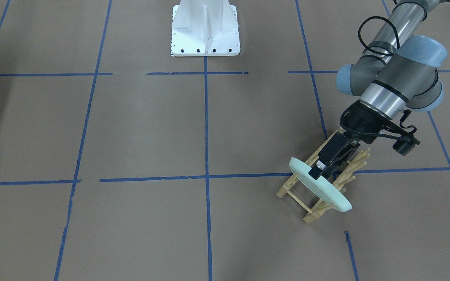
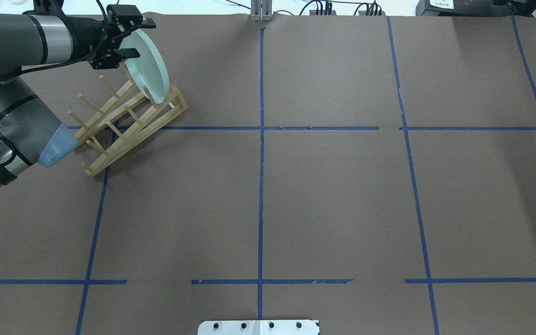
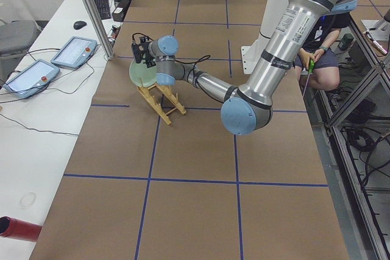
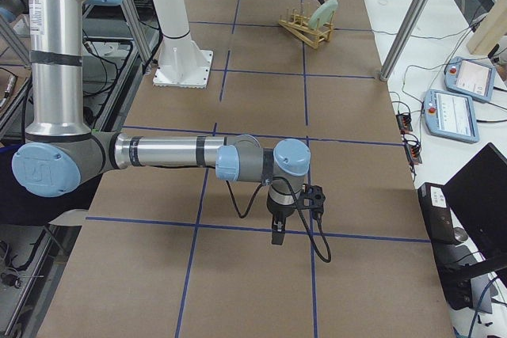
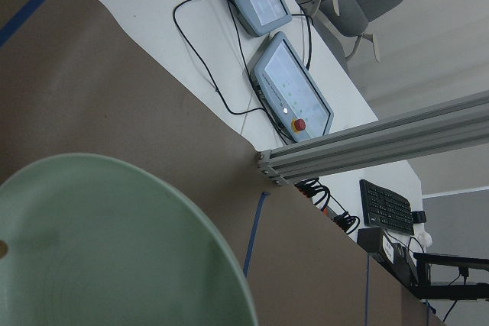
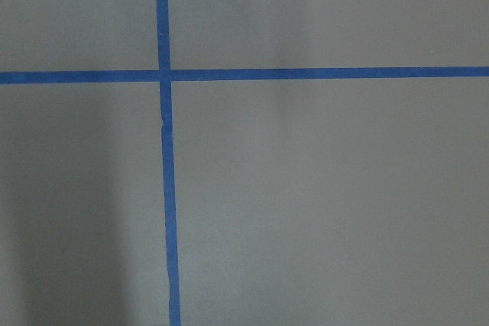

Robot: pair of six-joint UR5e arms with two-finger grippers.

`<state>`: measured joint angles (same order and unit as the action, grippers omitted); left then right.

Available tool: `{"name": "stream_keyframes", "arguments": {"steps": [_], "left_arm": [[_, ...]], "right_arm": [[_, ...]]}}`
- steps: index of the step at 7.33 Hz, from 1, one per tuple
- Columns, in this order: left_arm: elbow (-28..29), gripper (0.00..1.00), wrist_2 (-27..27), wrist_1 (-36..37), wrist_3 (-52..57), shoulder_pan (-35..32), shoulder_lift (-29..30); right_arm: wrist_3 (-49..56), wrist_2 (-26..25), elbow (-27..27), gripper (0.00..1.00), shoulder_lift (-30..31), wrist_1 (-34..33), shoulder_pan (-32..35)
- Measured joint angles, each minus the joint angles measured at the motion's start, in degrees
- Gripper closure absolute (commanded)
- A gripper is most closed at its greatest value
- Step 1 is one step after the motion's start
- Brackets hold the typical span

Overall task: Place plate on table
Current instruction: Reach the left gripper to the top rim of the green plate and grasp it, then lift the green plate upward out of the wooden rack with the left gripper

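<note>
The pale mint-green plate (image 1: 328, 193) stands on edge, tilted, in the end slot of the wooden peg rack (image 1: 301, 195) on the brown taped table (image 1: 139, 128). In the overhead view the plate (image 2: 149, 70) is at the far left, over the rack (image 2: 123, 125). My left gripper (image 1: 322, 169) has a finger on each side of the plate's upper rim and is still wide open, just starting to close; it also shows in the overhead view (image 2: 128, 46). The left wrist view shows the plate's face (image 5: 99, 250). My right gripper (image 4: 275, 231) hangs low over the table far from the rack; I cannot tell whether it is open or shut.
The white robot base (image 1: 205, 27) stands at the table's middle edge. Beyond the table edge near the rack are an aluminium post (image 3: 91, 10) and two teach pendants (image 3: 76, 50). A person (image 3: 323, 53) sits behind the base. The right wrist view shows only taped paper (image 6: 306, 188).
</note>
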<state>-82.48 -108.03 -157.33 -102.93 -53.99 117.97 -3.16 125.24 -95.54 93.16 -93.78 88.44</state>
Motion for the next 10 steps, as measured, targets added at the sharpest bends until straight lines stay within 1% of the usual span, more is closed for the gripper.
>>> {"name": "stream_keyframes", "arguments": {"steps": [1,2,3,4,6,8,10], "left_arm": [[0.25,0.62,0.00,0.00,0.11,0.06,0.16],[0.34,0.72,-0.04,-0.01,0.18,0.09,0.19],[0.34,0.90,-0.10,-0.08,0.47,0.06,0.13],[0.30,1.00,-0.18,-0.20,1.15,-0.04,0.02],[0.03,1.00,-0.65,-0.52,2.18,-0.55,-0.14],[-0.76,1.00,-4.37,-2.01,1.70,-2.64,-0.43],[-2.16,1.00,-6.06,-5.67,-2.14,-4.54,-1.62]], "right_arm": [[0.00,0.00,0.00,0.00,0.00,0.00,0.02],[-0.02,0.00,0.00,0.00,0.00,0.00,0.04],[-0.05,0.00,0.00,0.00,0.00,0.00,0.03],[-0.06,0.00,0.00,0.00,0.00,0.00,0.01],[-0.03,0.00,0.00,0.00,0.00,-0.03,-0.02],[-0.04,0.00,0.00,0.00,0.00,-0.01,0.00],[-0.03,0.00,0.00,0.00,0.00,0.00,-0.01]]}}
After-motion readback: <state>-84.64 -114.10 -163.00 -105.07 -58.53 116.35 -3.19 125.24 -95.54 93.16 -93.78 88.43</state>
